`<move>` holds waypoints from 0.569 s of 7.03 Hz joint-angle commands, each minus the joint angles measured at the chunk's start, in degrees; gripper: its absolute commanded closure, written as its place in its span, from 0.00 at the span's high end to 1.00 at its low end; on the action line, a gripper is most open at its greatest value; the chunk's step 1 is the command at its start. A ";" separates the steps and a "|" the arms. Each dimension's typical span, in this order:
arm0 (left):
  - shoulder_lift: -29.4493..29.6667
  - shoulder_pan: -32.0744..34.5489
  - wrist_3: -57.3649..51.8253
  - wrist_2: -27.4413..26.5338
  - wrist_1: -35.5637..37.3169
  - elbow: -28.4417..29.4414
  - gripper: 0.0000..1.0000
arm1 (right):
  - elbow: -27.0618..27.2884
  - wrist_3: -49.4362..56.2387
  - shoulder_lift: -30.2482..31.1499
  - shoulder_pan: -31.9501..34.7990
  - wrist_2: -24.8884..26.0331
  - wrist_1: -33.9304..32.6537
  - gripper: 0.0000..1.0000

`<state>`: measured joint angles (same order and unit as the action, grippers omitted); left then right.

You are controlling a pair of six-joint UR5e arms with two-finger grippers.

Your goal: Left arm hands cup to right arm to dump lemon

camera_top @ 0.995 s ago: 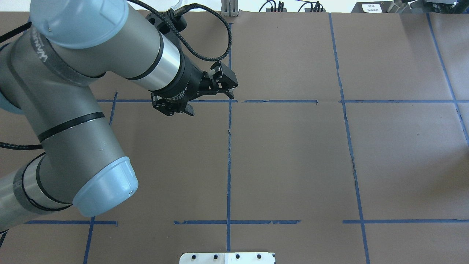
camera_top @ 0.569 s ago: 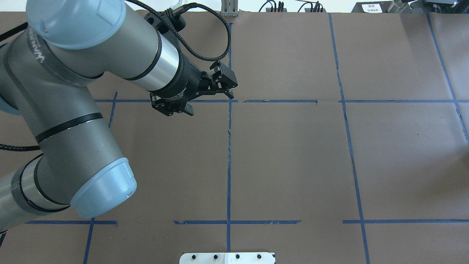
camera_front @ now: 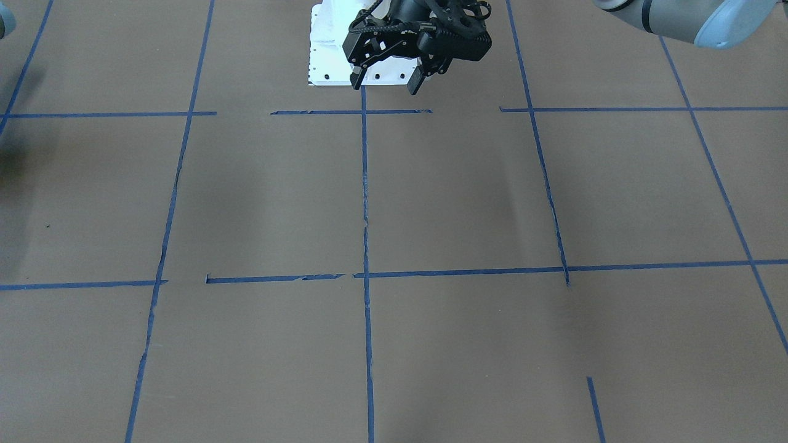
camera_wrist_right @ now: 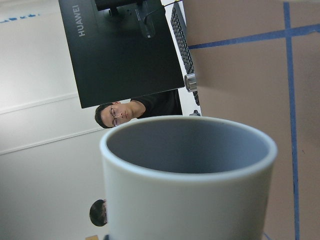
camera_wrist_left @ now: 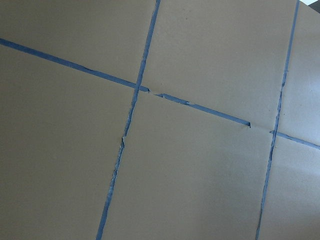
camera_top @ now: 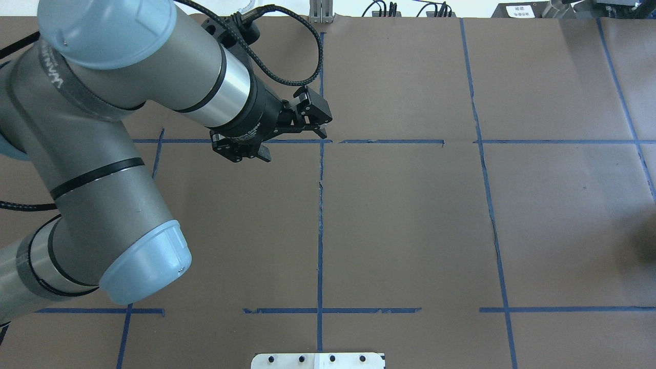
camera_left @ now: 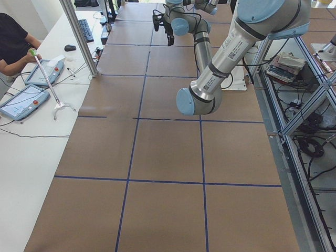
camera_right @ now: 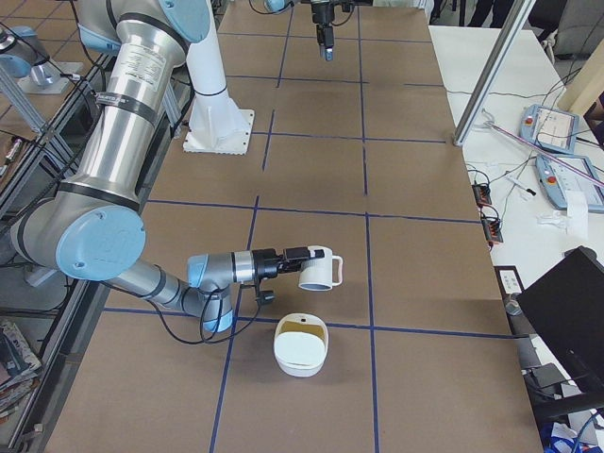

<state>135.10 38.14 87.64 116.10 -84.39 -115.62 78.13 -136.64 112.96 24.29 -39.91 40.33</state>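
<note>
My left gripper (camera_top: pixel 293 137) hangs open and empty over the blue tape cross at the table's middle. It also shows in the front-facing view (camera_front: pixel 385 83) and far off in the exterior right view (camera_right: pixel 324 42). The white cup (camera_right: pixel 319 270) is tipped on its side in the air at my right gripper (camera_right: pixel 294 256), beside a white bowl (camera_right: pixel 301 363). That gripper is closed on the cup and holds it. In the right wrist view the cup (camera_wrist_right: pixel 187 200) fills the lower middle of the frame and the grey inside that shows is bare. A dull yellowish thing, likely the lemon (camera_right: pixel 302 327), lies in the bowl.
The brown paper table (camera_top: pixel 410 220) carries a blue tape grid. The white base plate (camera_top: pixel 318 360) sits at the robot's edge. An operator (camera_left: pixel 13 39) sits at a side desk with tablets. A black monitor (camera_wrist_right: pixel 120 45) stands beyond the right end.
The left arm has shifted only slightly and its gripper stays open. A faint dark shadow has appeared at the table's right edge in the overhead view.
</note>
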 commanded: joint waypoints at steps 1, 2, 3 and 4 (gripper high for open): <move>0.07 0.00 -0.01 0.09 -0.16 0.13 1.00 | 7.45 18.61 -3.34 -0.12 -1.04 -13.03 0.31; -0.01 0.00 -0.01 0.09 -0.59 0.57 1.00 | 10.00 28.61 -6.58 -0.12 -1.04 -19.87 0.32; -0.01 0.00 -0.10 0.09 -0.68 0.75 1.00 | 12.81 36.37 -9.31 -0.21 -1.04 -26.29 0.33; 0.07 -0.09 -0.02 0.09 -0.77 0.92 1.00 | 13.71 41.84 -11.17 -0.73 -1.04 -33.41 0.33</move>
<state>135.12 38.12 87.59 116.19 -85.02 -114.94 89.78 -103.07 104.55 23.98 -40.94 15.51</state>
